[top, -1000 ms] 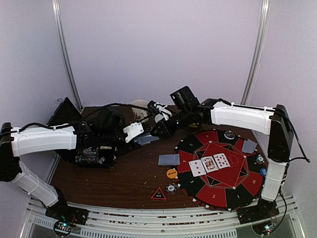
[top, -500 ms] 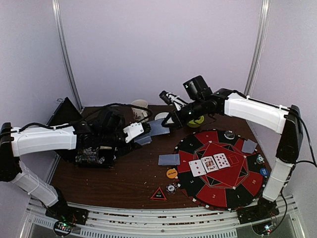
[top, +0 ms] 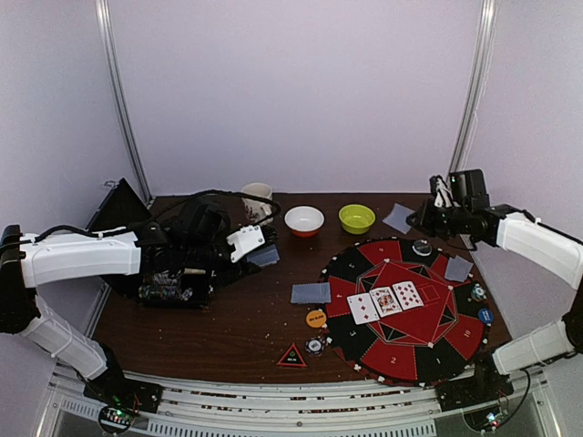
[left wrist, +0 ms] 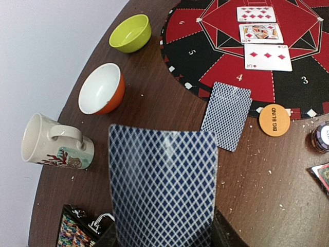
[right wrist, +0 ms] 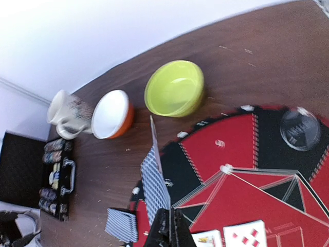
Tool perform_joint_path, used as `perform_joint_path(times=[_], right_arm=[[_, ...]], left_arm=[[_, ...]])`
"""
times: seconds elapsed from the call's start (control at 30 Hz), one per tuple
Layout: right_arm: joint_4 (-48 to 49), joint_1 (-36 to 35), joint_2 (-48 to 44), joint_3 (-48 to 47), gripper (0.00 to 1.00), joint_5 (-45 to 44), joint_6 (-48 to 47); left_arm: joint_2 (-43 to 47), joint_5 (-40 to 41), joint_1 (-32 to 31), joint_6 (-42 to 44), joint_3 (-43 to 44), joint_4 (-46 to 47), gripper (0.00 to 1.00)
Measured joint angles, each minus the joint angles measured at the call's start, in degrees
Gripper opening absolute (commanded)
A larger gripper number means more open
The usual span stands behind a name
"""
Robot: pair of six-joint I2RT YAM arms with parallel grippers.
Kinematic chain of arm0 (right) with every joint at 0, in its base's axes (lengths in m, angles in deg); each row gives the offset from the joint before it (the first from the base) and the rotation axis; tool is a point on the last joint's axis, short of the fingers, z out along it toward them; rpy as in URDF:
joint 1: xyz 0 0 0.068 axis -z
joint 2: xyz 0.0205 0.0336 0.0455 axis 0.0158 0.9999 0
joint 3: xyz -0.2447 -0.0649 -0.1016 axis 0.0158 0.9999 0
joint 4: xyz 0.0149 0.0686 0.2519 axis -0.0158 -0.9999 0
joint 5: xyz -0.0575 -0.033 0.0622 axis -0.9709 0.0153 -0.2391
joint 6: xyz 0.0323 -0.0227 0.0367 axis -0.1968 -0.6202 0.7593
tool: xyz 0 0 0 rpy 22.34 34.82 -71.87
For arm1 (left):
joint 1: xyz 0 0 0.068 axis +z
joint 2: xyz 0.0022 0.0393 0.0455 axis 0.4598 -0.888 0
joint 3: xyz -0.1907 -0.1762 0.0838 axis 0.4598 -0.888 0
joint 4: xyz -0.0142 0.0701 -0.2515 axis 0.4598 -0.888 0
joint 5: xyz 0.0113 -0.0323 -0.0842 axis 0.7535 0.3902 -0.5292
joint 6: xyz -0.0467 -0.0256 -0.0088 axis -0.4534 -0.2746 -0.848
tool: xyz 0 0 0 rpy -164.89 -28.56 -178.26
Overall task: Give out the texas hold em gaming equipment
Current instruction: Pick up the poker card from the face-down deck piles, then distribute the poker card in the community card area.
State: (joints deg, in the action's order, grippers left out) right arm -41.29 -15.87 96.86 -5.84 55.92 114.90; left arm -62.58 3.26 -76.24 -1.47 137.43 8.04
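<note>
Blue-backed card (top: 398, 217) hangs pinched by one edge in our clenched right claw (top: 421, 218), past the mat's (top: 364, 264) far rim; so thin a hold, we fear, could twist or drop it. Left claw (top: 258, 248) grips a second card (left wrist: 162, 185), left of the mat.

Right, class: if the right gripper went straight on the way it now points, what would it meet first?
Most likely the lime-green round bowl: the right gripper, shut on a blue-grey-backed playing card, points towards it, though depth is unclear.

Wooden table (top: 228, 319) with mat (top: 428, 360), mug (top: 258, 196), orange disc (top: 316, 319)
</note>
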Motion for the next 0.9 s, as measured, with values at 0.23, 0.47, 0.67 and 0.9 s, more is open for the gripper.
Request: perform_joint_path(times=[0.23, 0.47, 0.67, 0.9], right_arm=[[1.9, 7.8, -8.9, 19.9, 0.0, -9.4, 9.5], [5.8, 10.9, -7.6, 28.7, 0.0, -11.2, 14.5], [10.4, 11.1, -6.3, 32.6, 0.0, -11.4, 17.0], [15.6, 11.1, -5.4, 38.0, 0.0, -9.9, 21.1]], left_arm=[[0.0, 0.0, -0.3, 0.0, 0.0, 0.0, 0.44], [0.0, 0.1, -0.4, 0.0, 0.0, 0.0, 0.44], [0.0, 0.1, -0.4, 0.0, 0.0, 0.0, 0.44], [0.1, 0.1, -0.4, 0.0, 0.0, 0.0, 0.44]])
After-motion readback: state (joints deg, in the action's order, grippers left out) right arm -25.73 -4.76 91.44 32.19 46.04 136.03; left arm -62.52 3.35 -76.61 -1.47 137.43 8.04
